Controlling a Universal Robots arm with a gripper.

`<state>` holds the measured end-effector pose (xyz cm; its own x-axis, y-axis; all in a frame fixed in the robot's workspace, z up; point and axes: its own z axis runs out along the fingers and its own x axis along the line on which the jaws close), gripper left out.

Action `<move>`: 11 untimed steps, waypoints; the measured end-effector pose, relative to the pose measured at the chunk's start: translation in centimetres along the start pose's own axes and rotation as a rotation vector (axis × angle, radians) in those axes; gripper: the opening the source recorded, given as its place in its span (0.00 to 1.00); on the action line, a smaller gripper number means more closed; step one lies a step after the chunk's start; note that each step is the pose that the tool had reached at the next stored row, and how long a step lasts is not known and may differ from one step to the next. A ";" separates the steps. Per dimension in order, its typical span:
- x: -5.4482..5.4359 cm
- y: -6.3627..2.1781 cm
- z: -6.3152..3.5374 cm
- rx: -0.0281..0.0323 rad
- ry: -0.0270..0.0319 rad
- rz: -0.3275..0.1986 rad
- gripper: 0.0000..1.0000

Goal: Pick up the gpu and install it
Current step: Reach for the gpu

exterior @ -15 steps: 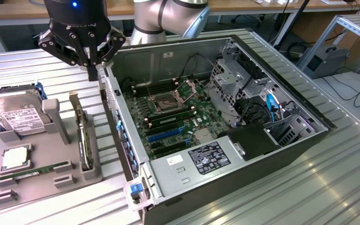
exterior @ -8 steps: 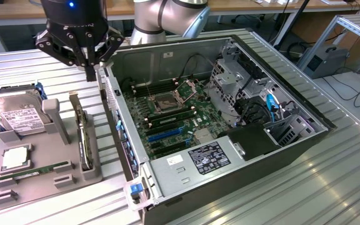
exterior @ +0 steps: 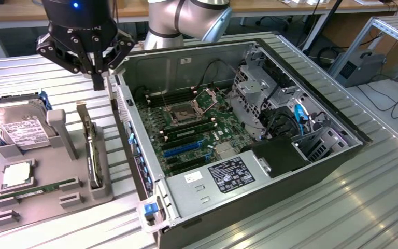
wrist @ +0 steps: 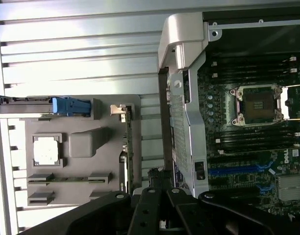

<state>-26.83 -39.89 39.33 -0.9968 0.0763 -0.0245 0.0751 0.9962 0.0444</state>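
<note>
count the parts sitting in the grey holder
4: hard drive upright at the far end, cpu flat in the middle, memory stick flat toward the front, gpu on edge along the side nearest the case. None looks hidden.

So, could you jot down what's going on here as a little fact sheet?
gripper: shut, empty, in the air near the tray and the case's edge
gpu: standing on edge in the tray, not picked up
tray: grey, on the table beside the case; also holds a hard drive, chip and memory stick
case: lying open, motherboard exposed
job so far: gpu not yet installed
</note>
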 end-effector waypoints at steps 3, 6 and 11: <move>0.1 -0.01 -0.01 0.0000 0.0001 0.000 0.11; 0.4 -0.03 -0.01 0.0000 0.0000 0.000 0.11; 0.7 -0.05 -0.02 0.0000 0.0001 0.000 0.11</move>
<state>-27.49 -39.89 39.33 -0.9968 0.0762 -0.0245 0.0751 0.9962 0.0443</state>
